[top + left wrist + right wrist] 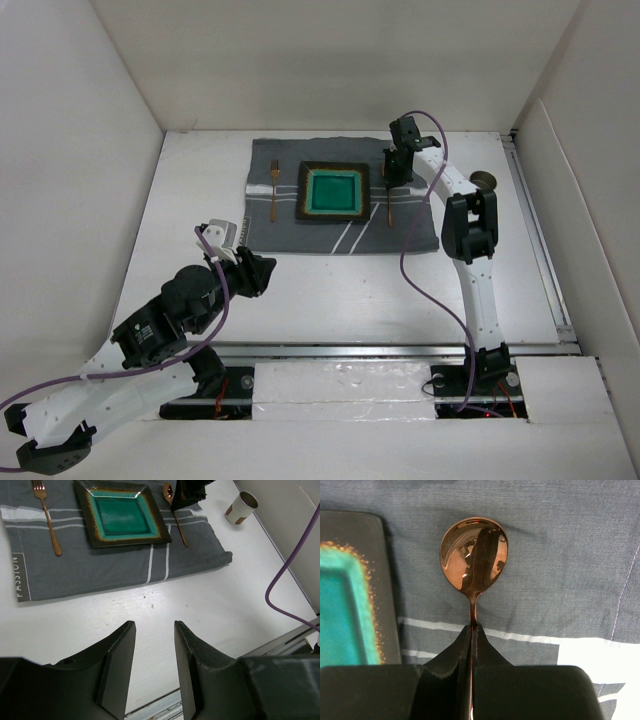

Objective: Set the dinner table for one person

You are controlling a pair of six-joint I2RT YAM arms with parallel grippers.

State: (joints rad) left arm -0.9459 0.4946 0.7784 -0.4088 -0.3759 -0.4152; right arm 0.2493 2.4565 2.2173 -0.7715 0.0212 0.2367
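The spoon (473, 555), judged light, stiff and slippery, is pinched just below its bowl by the closed right gripper (471, 628), while the left gripper (154, 626) is held half-open, empty.

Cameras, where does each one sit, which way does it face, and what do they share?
Top external: above and behind the bases, looking down on the dinner table; both arms show.
Left wrist: high over the near table, facing the grey mat, fork and cup; the open left tool fills the bottom.
Right wrist: close above the spoon, looking down; the right tool is shut on its neck.
Shared: all three show the teal plate.
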